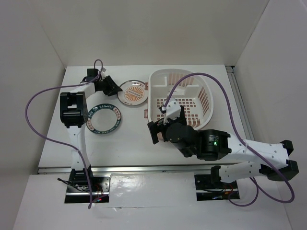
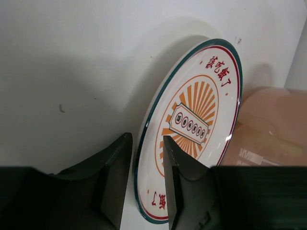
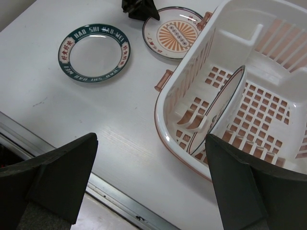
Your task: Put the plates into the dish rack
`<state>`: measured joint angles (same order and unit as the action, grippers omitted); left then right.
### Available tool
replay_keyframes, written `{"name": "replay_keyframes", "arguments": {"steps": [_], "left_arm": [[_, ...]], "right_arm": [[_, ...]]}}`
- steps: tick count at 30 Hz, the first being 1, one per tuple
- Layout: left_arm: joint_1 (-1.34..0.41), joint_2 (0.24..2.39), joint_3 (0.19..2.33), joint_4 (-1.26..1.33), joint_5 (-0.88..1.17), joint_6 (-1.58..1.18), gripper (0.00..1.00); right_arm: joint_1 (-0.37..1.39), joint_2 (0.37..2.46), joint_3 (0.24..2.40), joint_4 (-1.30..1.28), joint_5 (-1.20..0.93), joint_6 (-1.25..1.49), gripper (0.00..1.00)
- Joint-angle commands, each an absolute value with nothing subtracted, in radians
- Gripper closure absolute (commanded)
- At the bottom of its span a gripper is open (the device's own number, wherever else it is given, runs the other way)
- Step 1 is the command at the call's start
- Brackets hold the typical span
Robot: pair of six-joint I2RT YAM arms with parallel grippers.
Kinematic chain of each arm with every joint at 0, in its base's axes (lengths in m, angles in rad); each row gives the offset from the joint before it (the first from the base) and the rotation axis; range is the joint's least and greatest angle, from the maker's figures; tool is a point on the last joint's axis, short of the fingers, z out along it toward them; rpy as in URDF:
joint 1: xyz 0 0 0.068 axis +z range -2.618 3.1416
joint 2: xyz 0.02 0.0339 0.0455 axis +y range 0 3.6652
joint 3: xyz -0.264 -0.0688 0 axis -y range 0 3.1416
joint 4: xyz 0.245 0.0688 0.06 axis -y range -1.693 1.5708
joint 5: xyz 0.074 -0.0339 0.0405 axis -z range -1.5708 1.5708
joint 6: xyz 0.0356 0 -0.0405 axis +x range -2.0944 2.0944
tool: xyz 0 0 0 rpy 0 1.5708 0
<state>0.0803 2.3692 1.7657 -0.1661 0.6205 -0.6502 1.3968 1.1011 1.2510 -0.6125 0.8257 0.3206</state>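
Dish rack [image 1: 154,93], an oval white basket with pale pink slotted base and sides, sits on a white table [image 1: 129,143]. Inside it, one plate [image 3: 225,103] stands on edge, leaning along the left wall; its pattern cannot be read. Two more plates lie flat on the table outside the rack's left side: the sunburst plate [image 1: 134,91] just beside the rack, and the teal-rimmed plate [image 1: 105,120] farther out and nearer the arms.

The left arm reaches across to the sunburst plate's edge farthest from the rack. The left gripper [image 2: 146,143] has its jaws only narrowly apart, one finger on each side of that plate's rim; whether they are pressing on it cannot be told. The right arm is folded back, its wrist raised over the rack's near left corner. The right gripper [image 3: 151,143] has its jaws spread wide and holds nothing.

Only the right wrist view shows the plate in the rack; from above the right arm covers it. Only the left wrist view shows the rim between the fingers
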Motion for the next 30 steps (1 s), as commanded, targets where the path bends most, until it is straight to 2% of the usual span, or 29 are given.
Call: {"name": "replay_keyframes", "arguments": {"steps": [1,3,4,5,6,7,11,16,22,25,29,30], "left_arm": [[0.071,2.402,1.772,-0.212,0.589,-0.612,0.55],[0.071,2.402,1.772,-0.212,0.589,-0.612,0.55],[0.071,2.402,1.772,-0.212,0.578,-0.612,0.60],[0.071,2.411,1.772,-0.212,0.578,-0.612,0.69],[0.071,2.411,1.772,-0.212,0.578,-0.612,0.88],[0.071,2.411,1.772,-0.221,0.559,-0.612,1.00],[0.071,2.411,1.781,-0.248,0.543,-0.612,1.00],[0.096,2.304,1.755,-0.258,0.431,-0.630,1.00],[0.155,1.981,1.755,-0.379,0.174,-0.670,1.00],[0.205,1.811,1.744,-0.388,0.176,-0.670,1.00],[0.270,1.582,1.636,-0.374,0.343,-0.661,1.00],[0.279,1.533,1.559,-0.359,0.426,-0.661,1.00]], "right_arm": [[1.407,1.089,1.289,-0.569,0.827,0.328,0.00],[1.407,1.080,1.289,-0.569,0.827,0.328,0.00],[1.407,1.080,1.289,-0.569,0.827,0.328,0.00],[1.407,1.080,1.289,-0.569,0.827,0.328,0.00],[1.407,1.080,1.289,-0.569,0.827,0.328,0.00],[1.407,1.080,1.289,-0.569,0.827,0.328,0.00],[1.416,1.080,1.289,-0.569,0.827,0.328,0.00],[1.416,1.089,1.289,-0.558,0.865,0.328,0.00],[1.341,1.121,1.289,-0.477,0.844,0.292,0.00],[1.298,1.131,1.278,-0.370,0.783,0.239,0.00],[1.152,1.186,1.368,-0.256,0.521,0.173,0.00],[1.027,1.242,1.409,-0.265,0.330,0.173,0.00]]}}
